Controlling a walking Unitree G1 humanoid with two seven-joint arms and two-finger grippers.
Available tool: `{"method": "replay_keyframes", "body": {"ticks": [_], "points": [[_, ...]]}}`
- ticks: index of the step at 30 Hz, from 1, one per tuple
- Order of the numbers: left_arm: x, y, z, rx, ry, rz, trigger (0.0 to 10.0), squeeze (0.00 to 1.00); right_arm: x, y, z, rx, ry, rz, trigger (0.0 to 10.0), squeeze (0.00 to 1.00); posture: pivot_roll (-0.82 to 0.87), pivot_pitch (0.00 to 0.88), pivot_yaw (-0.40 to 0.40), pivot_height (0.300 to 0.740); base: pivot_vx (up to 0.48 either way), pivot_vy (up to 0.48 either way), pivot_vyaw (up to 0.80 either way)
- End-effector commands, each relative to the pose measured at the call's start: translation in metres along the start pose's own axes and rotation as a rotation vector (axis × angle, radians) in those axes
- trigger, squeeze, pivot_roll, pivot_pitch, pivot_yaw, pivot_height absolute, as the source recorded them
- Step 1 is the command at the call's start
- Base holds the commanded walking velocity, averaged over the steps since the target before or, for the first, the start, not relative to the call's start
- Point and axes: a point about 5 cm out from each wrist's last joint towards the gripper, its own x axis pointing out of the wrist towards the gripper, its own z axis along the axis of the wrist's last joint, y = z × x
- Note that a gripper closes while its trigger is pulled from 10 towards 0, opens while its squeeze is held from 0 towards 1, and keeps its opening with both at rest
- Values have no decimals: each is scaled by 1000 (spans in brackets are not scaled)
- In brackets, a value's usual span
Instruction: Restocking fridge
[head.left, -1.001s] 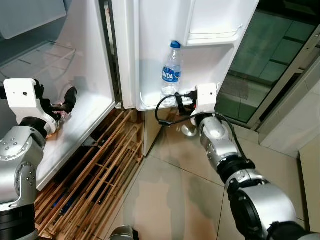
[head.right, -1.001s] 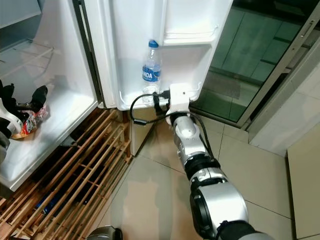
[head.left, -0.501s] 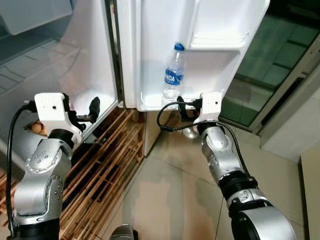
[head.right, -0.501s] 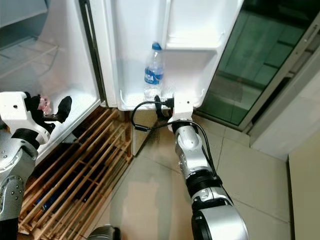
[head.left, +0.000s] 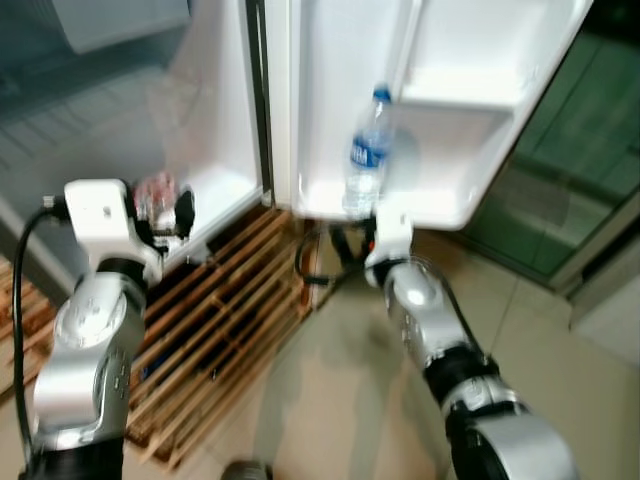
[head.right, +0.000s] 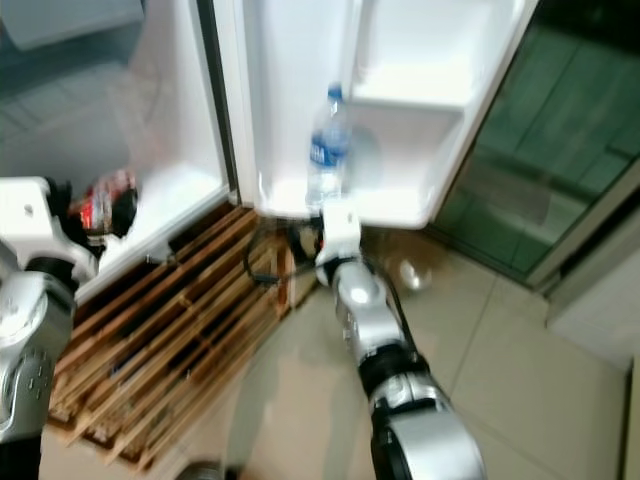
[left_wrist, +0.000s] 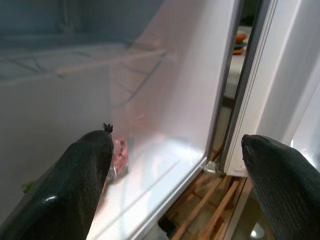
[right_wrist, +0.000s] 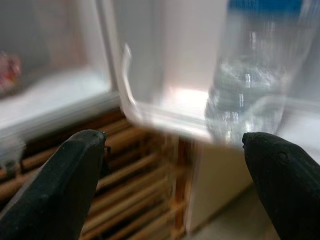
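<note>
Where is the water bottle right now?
The bottle stands upright in the fridge door's lowest shelf, at its left end, just above the right gripper.

A slatted wooden pallet (head.left: 215, 340) lies on a beige tiled floor (head.left: 345, 400), below and ahead of both pairs of jaws. A dark green glass door (head.right: 560, 130) with a pale metal frame (head.right: 585, 215) stands beyond the right jaws.
</note>
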Motion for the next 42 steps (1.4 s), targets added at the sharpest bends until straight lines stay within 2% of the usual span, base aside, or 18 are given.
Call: {"method": "replay_keyframes", "body": {"ticks": [1,6,18,23,27,35,42], "points": [[3,-2,1,-5,-14,-26,10000,0,-1,2,13,-24,-73,-33,10000,0,155,0,-1,740,480,0,0],[7,-20,0,-10,-10,-97,10000,0,-11,1,-5,-17,-25,-54,10000,0,143,0,17,740,480,0,0],[3,-17,0,17,6,-139,10000,0,-17,5,-13,-9,12,-66,10000,0,157,7,45,740,475,0,0],[-1,-16,0,20,10,-149,10000,0,-24,6,-26,-3,59,-59,10000,0,167,13,43,740,0,0,0],[-4,-11,0,33,19,-142,10000,0,-30,13,-39,22,118,-37,10000,0,173,18,45,740,0,0,0],[-6,-9,2,44,22,-149,10000,0,-37,23,-48,67,151,-10,10000,0,176,24,52,740,0,0,0],[-7,-11,2,50,34,-166,10000,0,-35,18,-62,83,219,-33,10000,0,182,37,66,740,0,0,0]]}}
